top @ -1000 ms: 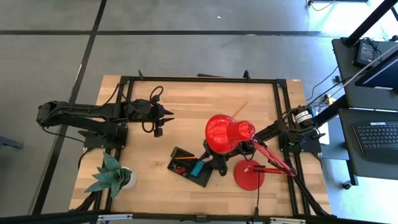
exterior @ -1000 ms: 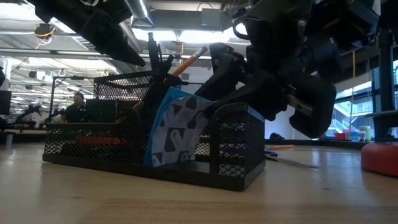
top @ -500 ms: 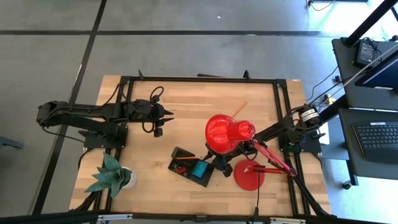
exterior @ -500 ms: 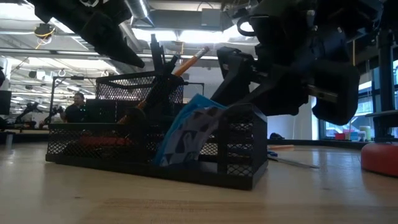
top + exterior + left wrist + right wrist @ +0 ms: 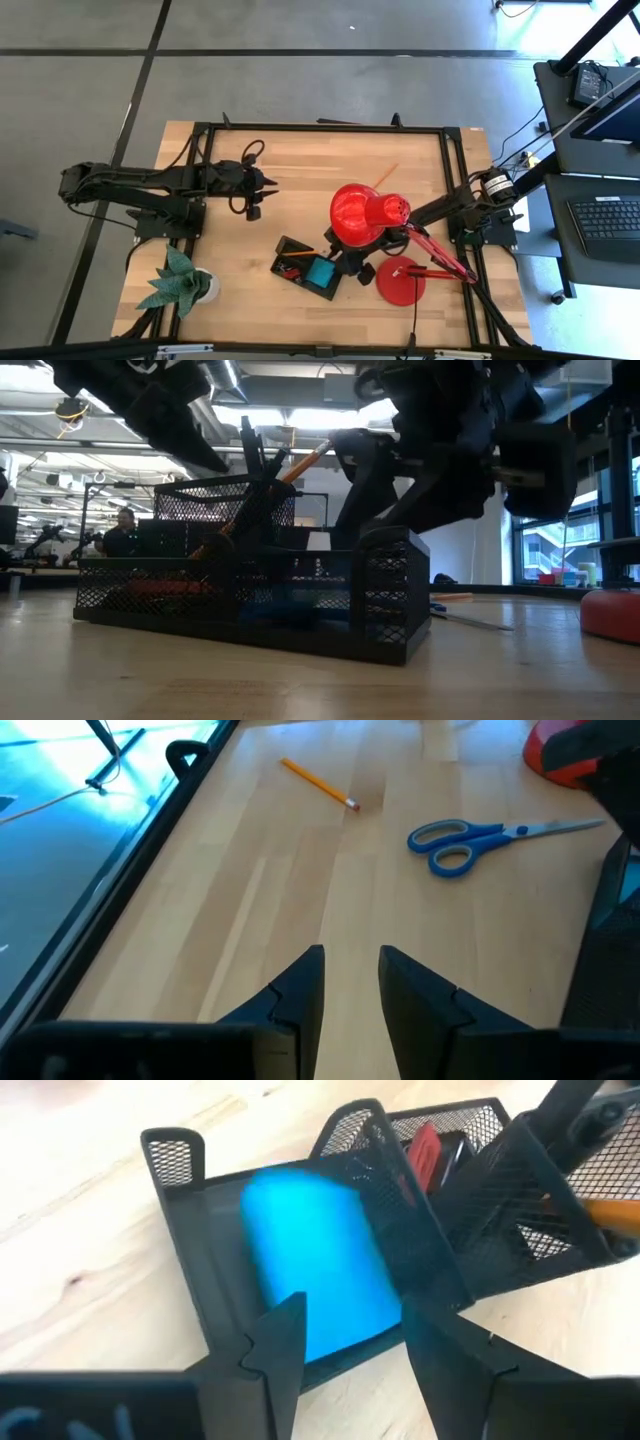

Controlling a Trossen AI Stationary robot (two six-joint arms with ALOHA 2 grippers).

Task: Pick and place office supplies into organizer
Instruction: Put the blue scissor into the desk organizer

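The organizer is a black mesh tray near the table's near edge; it also shows in the right wrist view. The blue sticky-note pad lies flat in its end compartment. A red piece sits in the neighbouring compartment, and pens and a pencil stand in the tall cup. My right gripper hovers open just above the pad, half hidden under the lamp shade in the high view. My left gripper waits open at the table's left. Blue-handled scissors and a loose pencil lie on the table.
The red lamp's shade hangs over the right arm and its round base stands right of the organizer. A green paper plant sits at the near left corner. The loose pencil lies toward the far edge. Bare wood lies between the arms.
The blue pad, which leaned upright in the organizer's end compartment, has tipped over and now lies flat inside it. My right gripper has drawn back a little, up and away from the pad.
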